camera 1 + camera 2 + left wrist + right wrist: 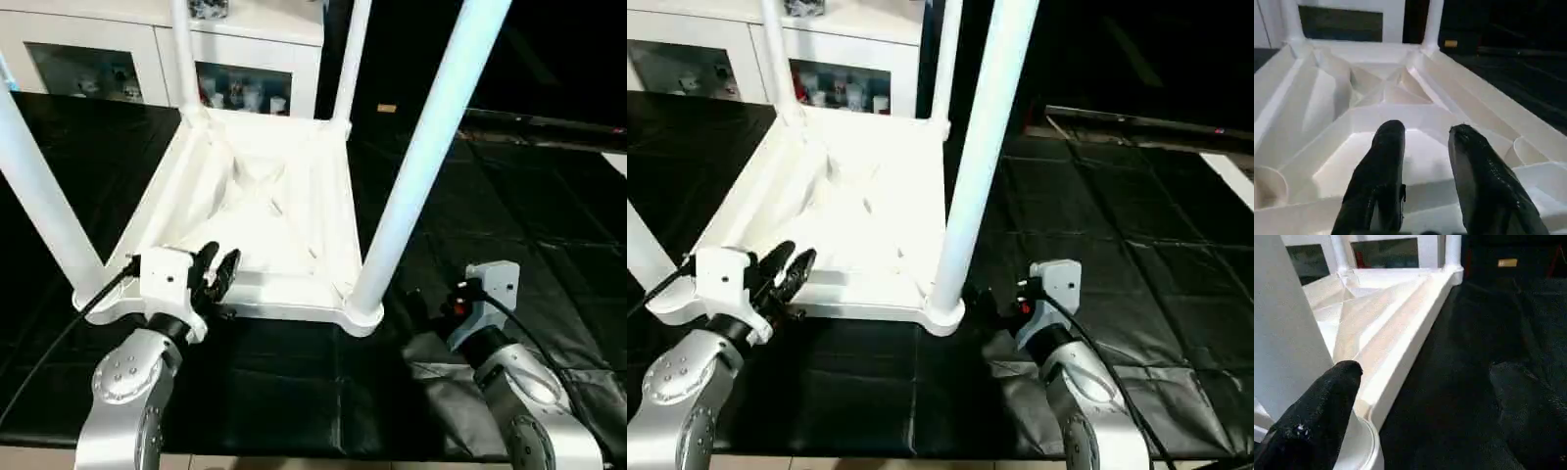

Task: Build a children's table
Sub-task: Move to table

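Four legs stand straight up from the children's table [265, 206], which lies upside down on the black mat [294, 382], long axis running away toward the white cabinet [245, 59]. Leg tops are cut off above. Left gripper [217, 273] hovers over the near rim, fingers apart, holding nothing. Right gripper [1317, 416] sits wide open beside the near right leg [421, 166], one finger hidden.

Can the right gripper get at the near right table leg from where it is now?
Probably yes. The right gripper sits open right beside the near right leg, which stands upright in its corner socket, and nothing lies between them; only bare black mat surrounds that corner.
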You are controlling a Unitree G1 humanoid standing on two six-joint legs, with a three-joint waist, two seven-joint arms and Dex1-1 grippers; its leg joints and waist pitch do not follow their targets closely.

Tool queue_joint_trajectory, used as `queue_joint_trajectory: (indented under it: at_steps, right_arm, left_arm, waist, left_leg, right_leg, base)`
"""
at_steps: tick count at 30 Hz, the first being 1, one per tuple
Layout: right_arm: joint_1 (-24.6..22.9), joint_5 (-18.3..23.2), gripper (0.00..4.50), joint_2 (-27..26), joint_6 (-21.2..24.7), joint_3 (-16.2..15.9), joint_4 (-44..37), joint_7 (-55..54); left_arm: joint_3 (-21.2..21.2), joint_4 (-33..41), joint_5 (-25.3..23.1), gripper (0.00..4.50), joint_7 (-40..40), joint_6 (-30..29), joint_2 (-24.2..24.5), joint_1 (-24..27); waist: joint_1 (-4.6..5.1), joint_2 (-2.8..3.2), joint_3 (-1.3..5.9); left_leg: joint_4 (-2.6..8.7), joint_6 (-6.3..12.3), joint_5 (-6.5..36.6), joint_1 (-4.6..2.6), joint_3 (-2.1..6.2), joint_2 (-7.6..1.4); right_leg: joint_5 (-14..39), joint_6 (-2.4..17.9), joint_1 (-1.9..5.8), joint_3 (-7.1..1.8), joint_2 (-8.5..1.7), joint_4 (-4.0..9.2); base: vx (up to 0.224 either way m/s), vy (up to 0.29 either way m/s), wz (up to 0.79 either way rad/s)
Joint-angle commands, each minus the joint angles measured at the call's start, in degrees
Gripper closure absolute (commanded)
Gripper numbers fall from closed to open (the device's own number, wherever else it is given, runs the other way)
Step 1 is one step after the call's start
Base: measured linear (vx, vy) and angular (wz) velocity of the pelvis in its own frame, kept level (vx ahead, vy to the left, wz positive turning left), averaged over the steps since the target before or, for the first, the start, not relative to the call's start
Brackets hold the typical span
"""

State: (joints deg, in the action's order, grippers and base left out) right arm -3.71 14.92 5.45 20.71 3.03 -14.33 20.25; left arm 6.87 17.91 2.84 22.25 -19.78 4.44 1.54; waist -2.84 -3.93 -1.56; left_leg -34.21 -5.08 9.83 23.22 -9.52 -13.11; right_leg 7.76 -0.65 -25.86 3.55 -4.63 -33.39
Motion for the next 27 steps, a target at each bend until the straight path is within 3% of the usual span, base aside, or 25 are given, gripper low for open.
queue_joint_trajectory:
  at_steps: [1,2,3,4,5,6,7,8,9,10,11,12,13,14,15,16,17,18,19,20,21,23,25,27]
  right_arm:
    - [-0.3,-0.4,0.0,0.5,0.6,0.2,0.3,-0.6]
    - [-0.5,-0.4,0.0,0.3,0.5,0.2,0.1,-1.0]
    - [-0.6,-0.4,0.0,0.1,0.6,0.2,0.0,-1.4]
    - [-0.7,-0.4,0.0,0.0,0.6,0.2,-0.1,-1.6]
    - [-0.8,-0.5,0.0,0.0,0.5,0.2,-0.1,-1.6]
    - [-1.0,-0.8,0.0,0.1,0.4,0.0,0.1,-1.6]
    - [-1.0,-1.0,0.0,0.2,0.4,-0.1,0.2,-1.5]
    - [-1.1,-1.3,0.0,0.4,0.4,-0.2,0.3,-1.6]
    - [-1.1,-0.8,0.0,0.7,0.6,-0.5,0.2,-0.8]
    - [-1.1,-0.2,0.0,1.2,0.8,-0.7,0.1,0.2]
    - [-1.1,0.8,0.0,3.0,0.1,-2.0,-0.4,4.0]
    - [-1.1,1.3,0.0,3.7,-0.2,-2.6,-0.5,5.6]
    - [-1.1,1.5,0.0,4.1,-0.5,-2.9,-0.6,6.4]
    - [-1.1,1.8,0.0,4.6,-0.5,-3.3,-0.8,7.4]
    - [-0.9,2.2,0.0,5.3,-0.5,-3.7,-1.1,8.5]
    - [-0.9,2.4,0.0,5.5,-0.5,-3.8,-1.2,9.0]
    - [-0.6,3.0,0.0,6.1,-0.3,-4.2,-1.4,10.2]
    - [-0.6,3.2,0.0,6.2,-0.2,-4.2,-1.5,10.5]
    - [-0.4,4.0,0.0,6.7,0.1,-4.7,-1.7,12.0]
    - [-0.3,4.6,0.0,7.2,0.2,-5.2,-1.8,13.7]
    - [-0.2,4.7,0.0,7.2,0.2,-5.3,-1.8,13.9]
    - [0.0,5.2,0.0,8.8,0.1,-6.7,-1.5,16.8]
    - [0.5,5.3,0.0,9.3,-0.4,-7.1,-0.8,17.9]
    - [2.9,5.1,0.0,8.7,-1.3,-7.0,1.8,18.4]
  left_arm:
    - [-1.0,0.6,-0.4,2.87,-0.5,-1.2,0.5,-0.5]
    - [-1.5,0.6,-0.6,2.87,-0.8,-1.5,1.2,-0.6]
    - [-1.8,0.5,-0.8,2.87,-1.0,-2.0,1.7,-0.7]
    - [-2.0,0.5,-1.0,2.87,-1.3,-2.5,1.9,-0.8]
    - [-2.0,0.5,-1.0,2.87,-1.5,-2.7,2.0,-0.9]
    - [-2.0,0.4,-1.1,2.87,-1.6,-2.8,2.1,-1.0]
    - [-2.0,0.4,-1.1,2.87,-1.6,-2.8,2.1,-1.0]
    - [-2.0,0.4,-1.1,2.87,-1.6,-2.9,2.1,-0.9]
    - [-1.9,0.4,-1.2,2.87,-1.7,-3.0,2.2,-0.7]
    - [-1.8,0.4,-1.2,2.87,-1.8,-3.0,2.3,-0.5]
    - [-1.1,0.6,-1.1,2.87,-1.9,-2.6,2.4,0.1]
    - [-0.8,0.7,-1.0,2.87,-2.1,-2.4,2.5,0.3]
    - [-0.7,0.7,-0.9,2.56,-2.3,-2.3,2.5,0.4]
    - [0.1,0.7,-0.6,2.56,-2.9,-2.1,2.3,0.4]
    - [1.2,0.8,-0.1,2.56,-4.0,-2.1,2.2,0.3]
    - [1.7,0.8,0.1,2.51,-4.6,-2.2,2.1,0.2]
    - [3.0,1.0,0.4,2.4,-6.2,-2.2,1.9,-0.2]
    - [3.2,1.1,0.5,2.25,-6.5,-2.3,1.9,-0.3]
    - [4.2,1.2,0.4,2.25,-7.7,-2.0,1.7,-0.6]
    - [5.0,1.4,0.1,2.14,-8.9,-1.7,1.6,-0.9]
    - [5.0,1.4,0.1,2.07,-9.0,-1.6,1.6,-0.9]
    - [6.1,1.7,-0.5,1.94,-11.0,-1.3,1.0,-1.0]
    - [6.7,1.8,-1.1,1.72,-12.5,-0.9,0.7,-1.0]
    - [8.0,1.2,-2.3,1.68,-15.7,-0.3,0.2,-1.6]
  waist:
    - [0.12,0.96,5.11]
    - [0.26,0.92,5.29]
    - [0.19,1.24,4.87]
    - [0.33,1.47,4.33]
    - [1.14,2.02,2.91]
    - [2.68,2.4,1.61]
    - [3.03,3.59,0.52]
    - [-0.96,4.36,-0.19]
    - [-3.41,3.87,-1.04]
    - [-5.66,3.59,-0.64]
    - [-3.14,-1.12,0.79]
    - [-2.5,-1.95,-1.42]
    - [-3.62,-0.46,-0.83]
    - [-3.61,-1.53,-1.96]
    - [-3.76,0.43,-1.06]
    - [-3.38,1.28,-0.22]
    - [-2.41,1.74,0.4]
    - [-1.93,2.76,0.41]
    - [-1.61,2.13,0.55]
    - [-1.19,2.3,-0.19]
    - [-0.74,2.08,-0.39]
    - [-0.41,1.71,-0.54]
    - [-0.02,1.45,-0.15]
    - [0.17,1.34,0.42]
  left_leg:
    - [0.52,13.16,-25.1,0.69,-1.59,3.25]
    - [0.17,16.4,-23.5,1.84,-1.72,3.81]
    - [0.65,16.89,-10.6,2.06,-1.76,3.07]
    - [0.98,15.84,-1.5,1.91,-1.82,2.49]
    - [1.99,10.64,18.5,0.33,-1.39,1.26]
    - [2.24,4.17,33.8,-1.82,-0.49,0.54]
    - [4.23,2.05,41.8,-2.39,0.28,-0.8]
    - [9.84,-1.73,51.5,4.5,-0.32,-2.13]
    - [12.36,-1.1,54.7,4.78,-3.28,-3.03]
    - [11.87,-1.43,51.6,5.18,-4.28,-3.71]
    - [-0.27,-3.36,32.1,-1.58,-2.96,-1.59]
    - [-11.34,-0.42,9.5,-2.97,1.53,2.21]
    - [-11.03,0.87,6.1,-0.54,2.65,3.64]
    - [-8.95,-0.68,9.1,-1.26,3.45,3.38]
    - [-3.59,-1.76,18.1,-4.34,4.11,2.28]
    - [-1.3,-2.33,19.6,-5.57,3.94,1.6]
    - [2.88,-0.21,22.2,-5.37,4.7,-0.58]
    - [4.42,0.46,21.4,-4.76,4.76,-1.59]
    - [4.77,1.14,21.5,-4.32,4.5,-1.4]
    - [5.54,0.14,28.3,-4.25,4.29,-1.14]
    - [5.31,-1.36,31.9,-4.02,4.19,-0.54]
    - [5.03,-2.19,33.5,-4.13,4.14,-0.11]
    - [5.13,-1.78,30.6,-3.59,4.16,-0.02]
    - [5.55,-0.63,22.6,-2.53,3.99,-0.24]
  right_leg:
    - [-29.0,14.4,2.02,-0.09,1.01,1.21]
    - [-28.8,15.4,1.33,0.51,0.95,2.07]
    - [-13.7,15.2,0.78,0.9,0.25,4.16]
    - [-1.3,13.9,0.65,1.25,-0.1,5.43]
    - [25.2,8.5,0.04,2.43,-0.11,7.17]
    - [41.7,-0.9,-0.6,5.29,0.95,9.48]
    - [43.2,-4.0,-0.2,7.77,2.2,9.51]
    - [23.5,1.3,7.94,6.28,0.78,-7.57]
    - [21.3,1.8,8.54,4.21,1.22,-11.65]
    - [27.5,0.8,9.74,0.88,0.66,-13.37]
    - [59.1,-5.3,3.51,-4.84,-5.02,-2.33]
    - [82.5,-3.1,-2.54,-8.33,-7.35,8.09]
    - [78.1,-2.1,1.79,-8.72,-7.41,6.52]
    - [70.8,-1.0,2.34,-6.82,-7.27,4.97]
    - [54.3,3.3,3.34,-5.39,-5.54,2.64]
    - [41.5,6.0,4.38,-4.1,-4.05,1.73]
    - [22.2,7.9,4.95,-3.41,-1.28,-0.71]
    - [12.2,9.3,6.29,-2.86,-1.98,-0.55]
    - [11.2,9.5,7.09,-2.78,-2.2,0.17]
    - [19.0,9.2,6.89,-2.6,-2.6,1.66]
    - [26.2,8.1,6.53,-2.77,-3.23,2.84]
    - [33.5,6.0,5.87,-2.9,-3.89,4.18]
    - [33.3,4.9,6.42,-2.79,-4.1,4.52]
    - [23.9,6.2,7.08,-2.74,-3.91,3.83]
  base:
    - [-0.067,0.006,-0.03]
    - [-0.121,0.012,-0.01]
    - [-0.121,0.012,-0.01]
    - [-0.152,0.028,-0.02]
    - [-0.163,0.039,-0.1]
    - [-0.163,0.039,-0.1]
    - [-0.17,0.04,-0.17]
    - [-0.201,0.02,-0.11]
    - [-0.201,0.02,-0.11]
    - [-0.154,-0.095,0.0]
    - [-0.079,-0.148,0.1]
    - [-0.079,-0.148,0.1]
    - [-0.084,-0.05,0.05]
    - [-0.097,0.017,0.08]
    - [-0.097,0.017,0.08]
    - [-0.123,0.02,0.24]
    - [-0.107,0.022,0.17]
    - [-0.107,0.022,0.17]
    - [-0.065,0.049,0.01]
    - [-0.057,0.062,-0.05]
    - [-0.057,0.062,-0.05]
    - [-0.056,0.04,-0.03]
    - [-0.027,0.017,-0.01]
    - [0.0,0.0,0.0]
